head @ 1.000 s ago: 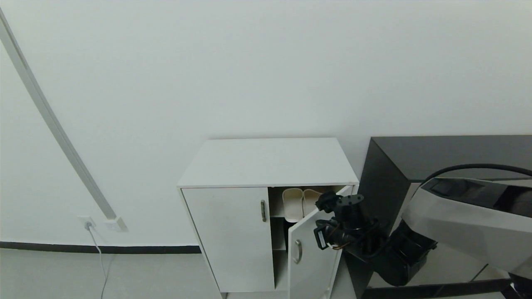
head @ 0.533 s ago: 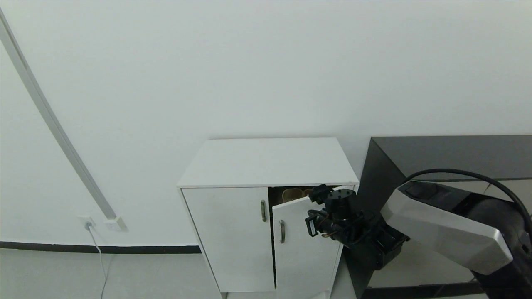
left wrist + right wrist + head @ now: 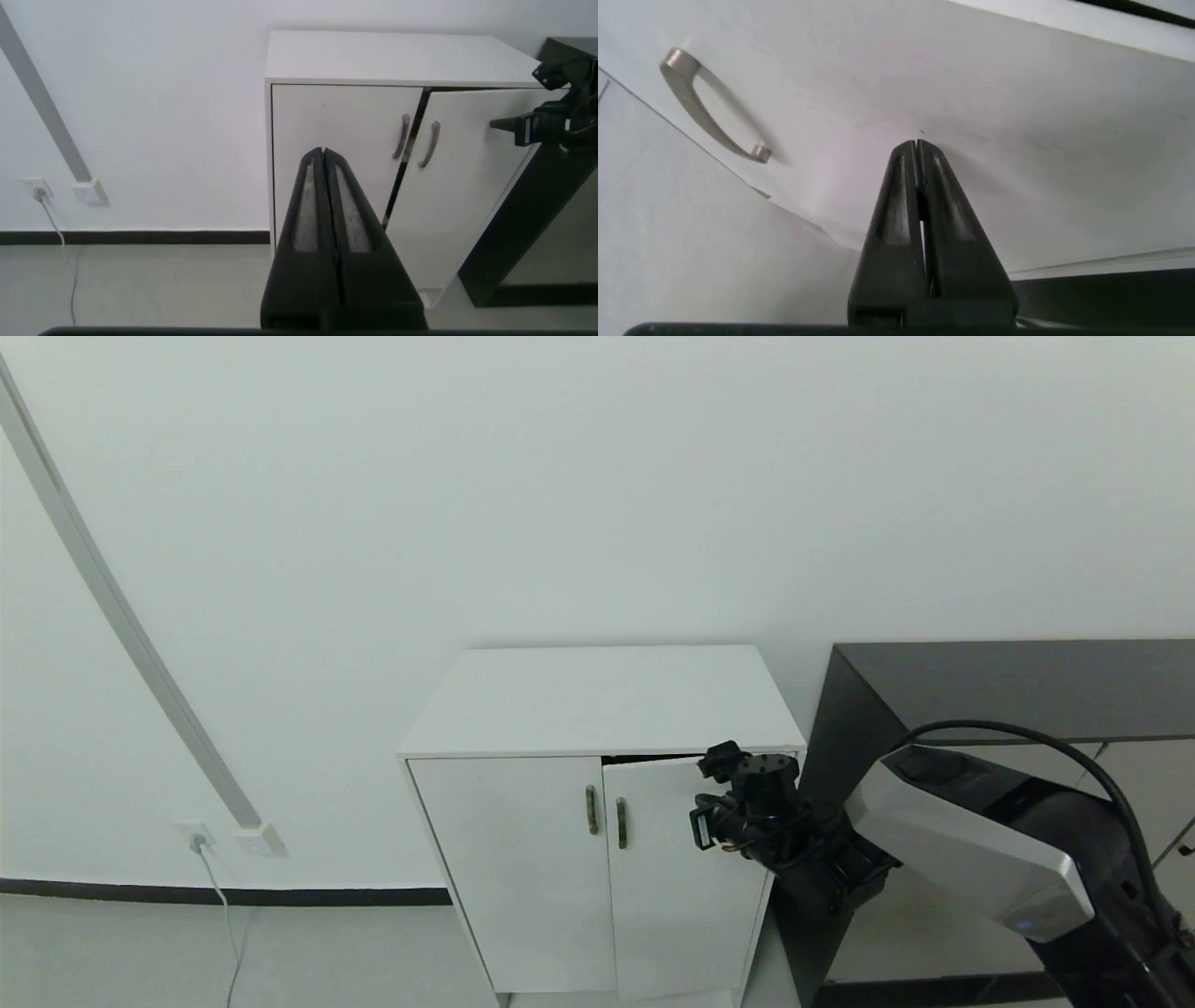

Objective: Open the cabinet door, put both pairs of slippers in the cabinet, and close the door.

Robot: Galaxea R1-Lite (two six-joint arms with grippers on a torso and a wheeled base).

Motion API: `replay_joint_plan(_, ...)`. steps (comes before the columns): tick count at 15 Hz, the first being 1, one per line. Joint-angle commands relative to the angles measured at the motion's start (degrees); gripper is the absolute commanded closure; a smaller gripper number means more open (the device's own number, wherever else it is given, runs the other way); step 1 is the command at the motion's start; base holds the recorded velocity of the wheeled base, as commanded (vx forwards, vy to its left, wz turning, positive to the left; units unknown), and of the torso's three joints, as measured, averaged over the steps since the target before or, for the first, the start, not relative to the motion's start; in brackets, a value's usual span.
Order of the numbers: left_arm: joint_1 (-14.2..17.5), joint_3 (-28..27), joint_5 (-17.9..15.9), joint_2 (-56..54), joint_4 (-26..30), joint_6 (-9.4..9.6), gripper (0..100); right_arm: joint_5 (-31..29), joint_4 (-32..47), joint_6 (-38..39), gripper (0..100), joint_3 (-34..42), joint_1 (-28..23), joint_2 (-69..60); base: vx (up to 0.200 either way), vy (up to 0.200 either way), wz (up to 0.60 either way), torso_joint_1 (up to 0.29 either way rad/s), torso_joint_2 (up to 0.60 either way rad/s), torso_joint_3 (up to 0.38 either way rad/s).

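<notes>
The cabinet door (image 3: pixel 686 877) was pushed almost shut over the last second.
The right gripper (image 3: pixel 918 149), jaws clenched empty, was set against it; the left gripper (image 3: pixel 322 154), likewise clenched, was held before the cabinet (image 3: pixel 597 700).

Rt door (image 3: pixel 686 882) nearly shut, slim gap at top; black unit (image 3: pixel 845 728) just beside blocks that flank.

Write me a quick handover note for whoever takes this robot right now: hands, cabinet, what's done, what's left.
Left hand: shut, empty, held back from the cabinet.
Right hand: shut, tips against the right door.
Done: door nearly closed; a thin dark gap shows along its top edge.
Slippers: hidden behind the doors.
Left: push the door flush, then pull back.
</notes>
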Motion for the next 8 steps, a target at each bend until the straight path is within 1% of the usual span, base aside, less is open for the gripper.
replay_joint_plan(1,0.0,0.0,0.0,0.1,0.0,-0.02,100,0.0,0.0,0.0,100,-1.1,-0.4,0.8,0.000,0.000,0.00,0.000,0.00,0.000)
replay_joint_plan(8,0.0,0.0,0.0,0.1,0.0,-0.02,100,0.0,0.7,0.0,100,-4.1,-1.6,2.0,0.000,0.000,0.00,0.000,0.00,0.000)
